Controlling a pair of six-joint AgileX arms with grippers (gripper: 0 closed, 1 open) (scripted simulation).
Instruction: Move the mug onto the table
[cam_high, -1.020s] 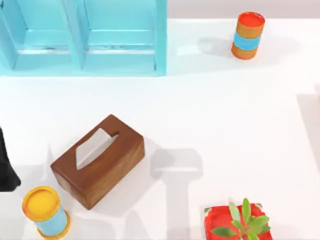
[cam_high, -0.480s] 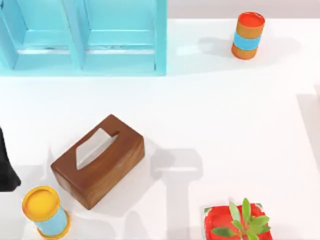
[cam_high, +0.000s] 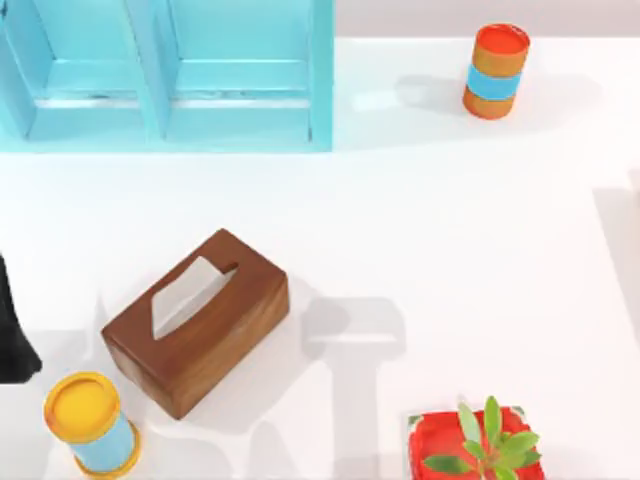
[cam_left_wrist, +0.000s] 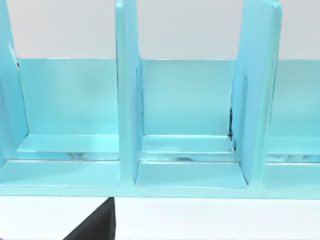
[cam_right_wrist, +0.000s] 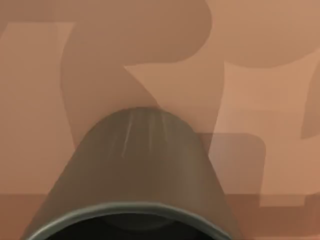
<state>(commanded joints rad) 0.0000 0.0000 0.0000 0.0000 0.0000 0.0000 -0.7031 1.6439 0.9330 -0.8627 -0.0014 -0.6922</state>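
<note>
Quick rundown from us. The mug (cam_right_wrist: 135, 170) is right up against the right wrist camera: a plain dark grey-green cylinder. Its open mouth points toward the lens, and the rim curves across the near edge with the dark inside just showing. Its long axis runs straight away from the camera, so the closed end is the far end, aimed at a flat tan-brown surface (cam_right_wrist: 260, 75) with blocky shadows on it. We can't tell if the mug touches that surface or hangs over it, and whether the right gripper is grasping it we honestly can't tell either.

The left arm (cam_high: 15, 330) is just a black shape at the table's left edge, near the yellow-topped can (cam_high: 88, 420). Whether its gripper is clenched or released, we can't tell.

As for the surroundings, the table (cam_high: 450, 220) is big, flat and plain white. A light-blue shelf unit (cam_high: 320, 80) stands at its far left, with upright dividers and open compartments, and a pale grey wall sits behind it. A wooden tissue box (cam_high: 200, 320) lies at an angle left of centre, just beside the yellow-topped can. An orange can (cam_high: 496, 70) with a blue band stands upright at the far right, well apart from the rest. A red pot with a green plant (cam_high: 470, 445) sits at the near edge, right of centre.
</note>
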